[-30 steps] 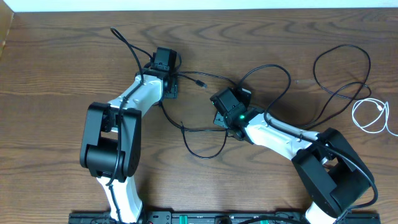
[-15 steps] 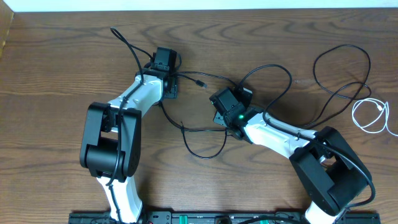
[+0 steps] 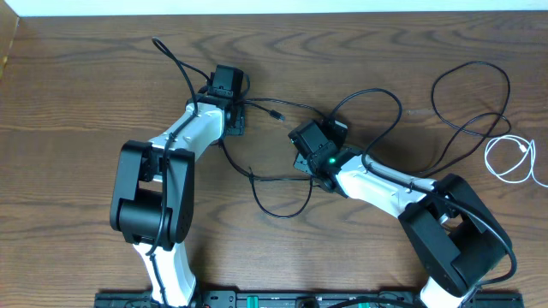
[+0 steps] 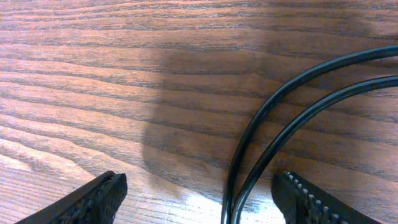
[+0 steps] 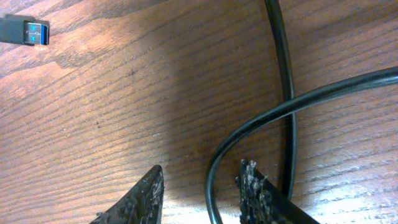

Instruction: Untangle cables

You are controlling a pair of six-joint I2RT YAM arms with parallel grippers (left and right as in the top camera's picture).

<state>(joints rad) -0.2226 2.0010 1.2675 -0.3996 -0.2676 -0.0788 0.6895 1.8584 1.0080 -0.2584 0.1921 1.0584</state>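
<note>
Item one, left gripper (image 4: 198, 200): jaws spread wide and holding nothing, the two dark ribbed fingers (image 4: 99, 198) low over the wooden table (image 4: 93, 74). Two black strands lie flat on the wood between them, side by side, much closer to the right-hand finger than to the left-hand one, and curve away ahead of the gripper and off to its right. Whether these two strands belong to one cord or two cannot be told from this view. Item two, right gripper (image 5: 199, 196): jaws set fairly narrow but not closed, astride one strand of the black cables (image 5: 214, 180). This strand bends up from between the fingertips and sweeps off to the gripper's right. It has bare wood showing on its left, so it is straddled and not pinched. A second black strand runs straight ahead just outside the right-hand finger, and the curved strand crosses it there. Item three, USB plug (image 5: 25, 31): dark body with a blue-lined metal end, lying flat ahead of the right gripper and well off to its left, touching neither finger. From overhead it sits between the two grippers. Item four, white cable (image 3: 489, 157): coiled in small loops well apart from the right gripper, far out to its right near the table edge, beside large loose black loops.
</note>
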